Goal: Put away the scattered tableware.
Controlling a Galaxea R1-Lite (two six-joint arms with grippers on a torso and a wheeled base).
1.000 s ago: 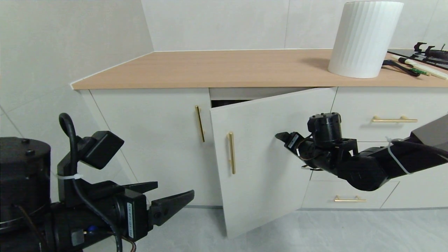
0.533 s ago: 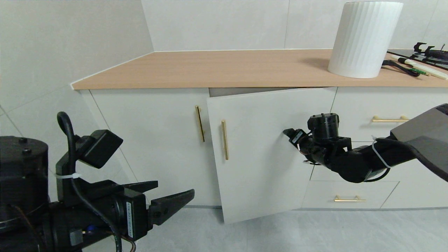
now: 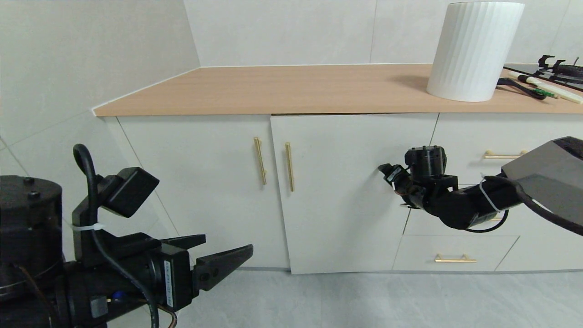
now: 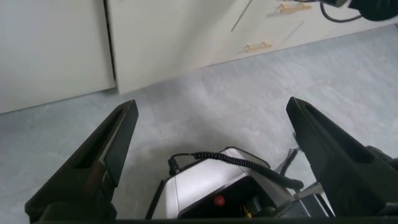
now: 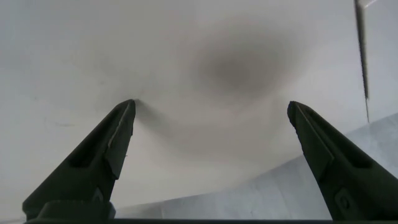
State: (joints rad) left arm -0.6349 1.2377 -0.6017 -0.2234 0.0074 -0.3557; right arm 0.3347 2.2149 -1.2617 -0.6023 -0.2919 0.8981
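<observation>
The right gripper (image 3: pixel 385 171) sits at about 3 o'clock in the head view, its tip against the face of the cabinet door (image 3: pixel 346 191). The point of contact is well off toward the hinge side from the gold bar handle (image 3: pixel 288 166). In the right wrist view its fingers (image 5: pixel 118 143) are spread wide and hold nothing. Their tips are right at the white panel, though I cannot tell whether both actually touch. The door is nearly shut but still stands slightly proud of its neighbour, so the step in hand looks like the end of pushing it shut.

To finish well, the push should stay square to the panel and light. The door needs only a little more push to close, and extra force would only load the hinges or skid the tips sideways. The arm should then back straight out before swinging, so that the spread fingers do not catch a drawer pull.

The left gripper (image 3: pixel 226 245) hangs low at 7 o'clock over the floor (image 4: pixel 249 93), with its fingers (image 4: pixel 106 155) also spread and empty.

The tableware left to put away appears to be the utensils (image 3: pixel 537 84) at 2 o'clock. They lie on the desk (image 3: pixel 291 89) just beyond the ribbed white container (image 3: pixel 473 50). They are too small here to name singly.
</observation>
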